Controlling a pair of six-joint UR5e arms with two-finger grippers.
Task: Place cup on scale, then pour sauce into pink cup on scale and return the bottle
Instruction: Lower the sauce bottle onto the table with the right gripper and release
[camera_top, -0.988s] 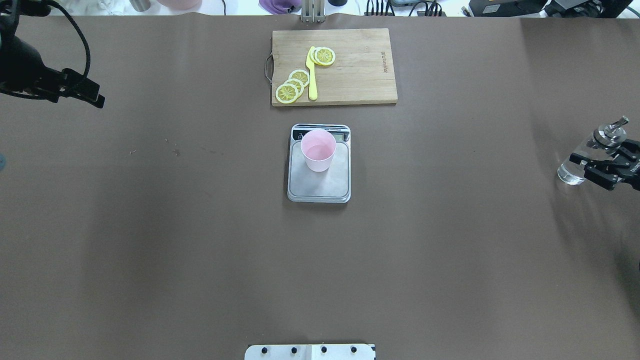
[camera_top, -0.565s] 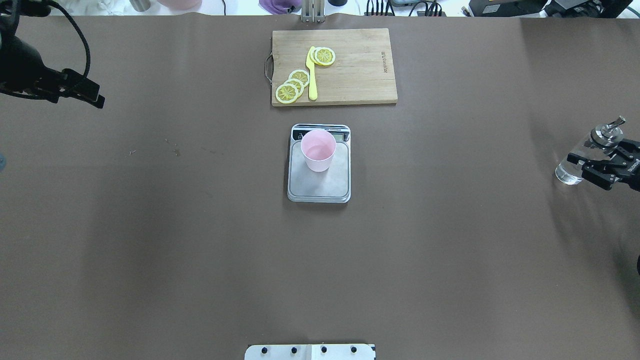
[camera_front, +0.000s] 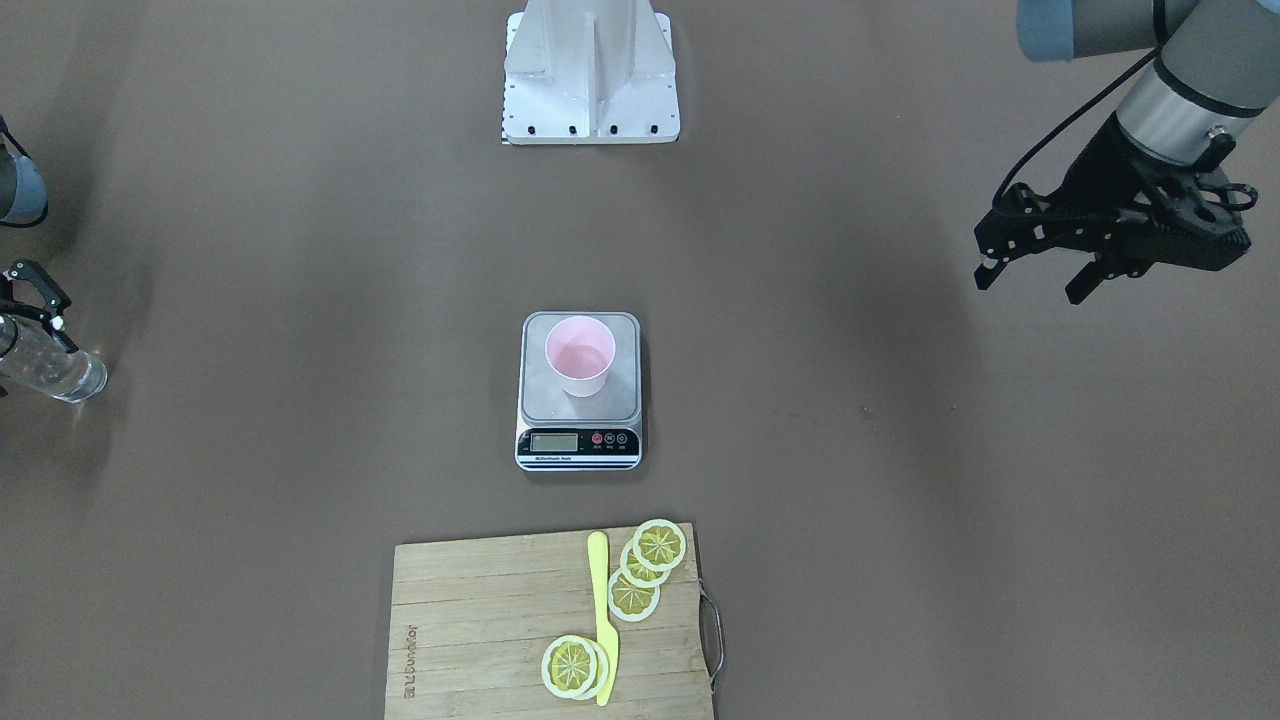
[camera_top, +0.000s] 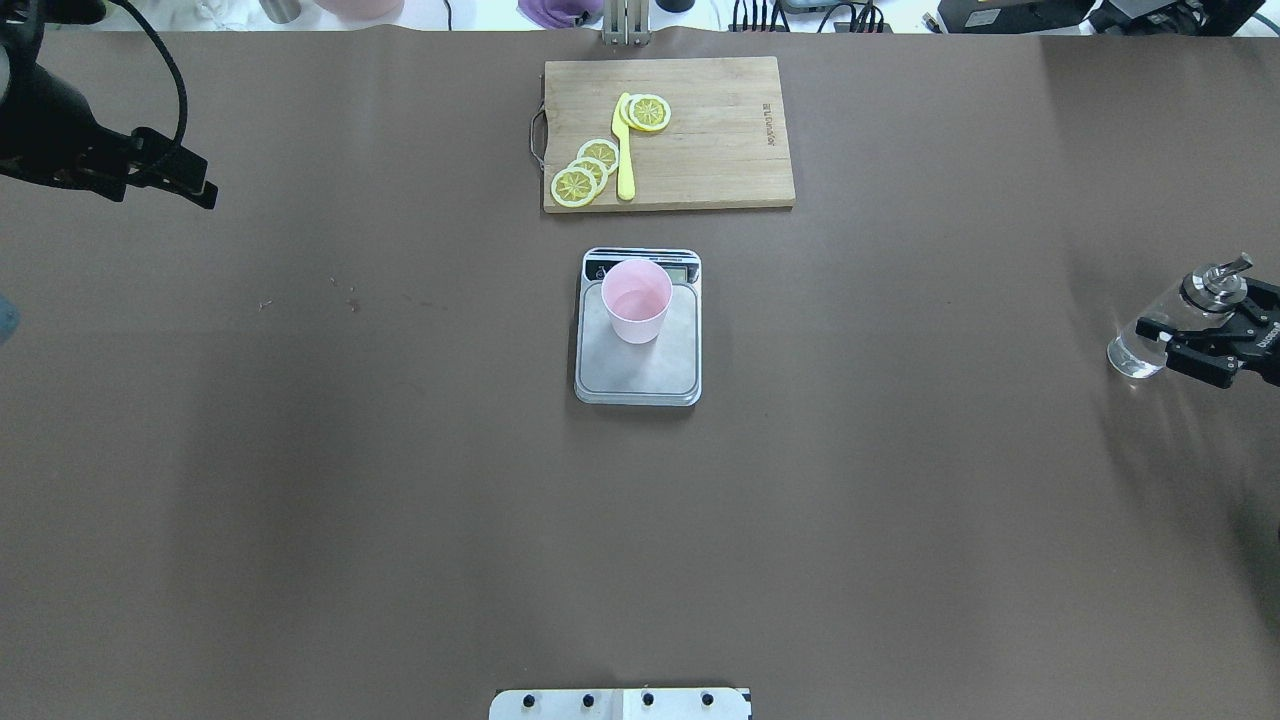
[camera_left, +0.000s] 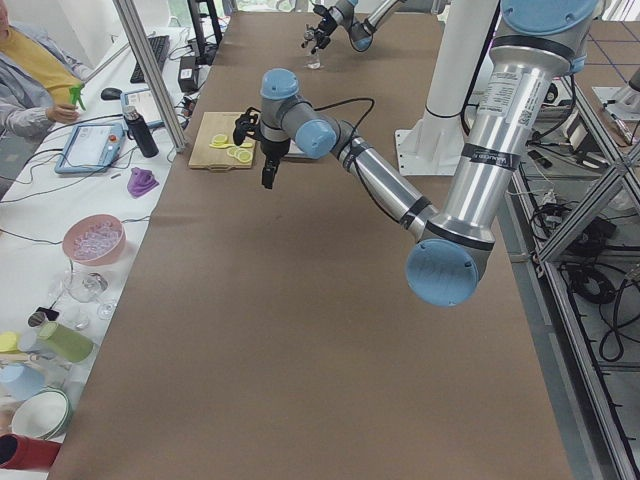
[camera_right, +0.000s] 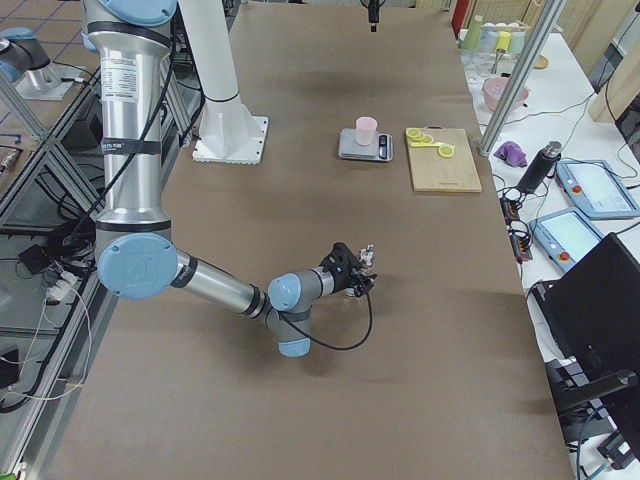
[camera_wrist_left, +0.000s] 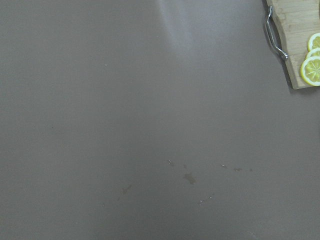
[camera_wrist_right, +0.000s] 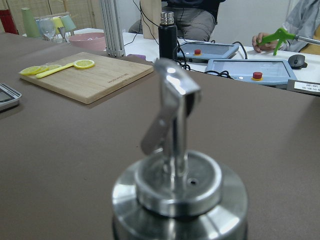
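the small pale pink tapered plastic cup (camera_top: 636, 300) stands upright on the flat brushed steel digital scale (camera_top: 640, 375) at table centre. the right gripper (camera_top: 1178, 345) is opening around the small clear glass bottle with metal pourer cap (camera_top: 1132, 350) near the table's right edge; its wrist view shows only the cap. the front-facing view shows the left gripper (camera_front: 1030, 285) with fingers apart, holding nothing.

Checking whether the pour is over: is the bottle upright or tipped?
Upright. In the right wrist view the bottle has its metal spout pointing straight up. Overhead, the right gripper is opening around its glass body near the table's edge.
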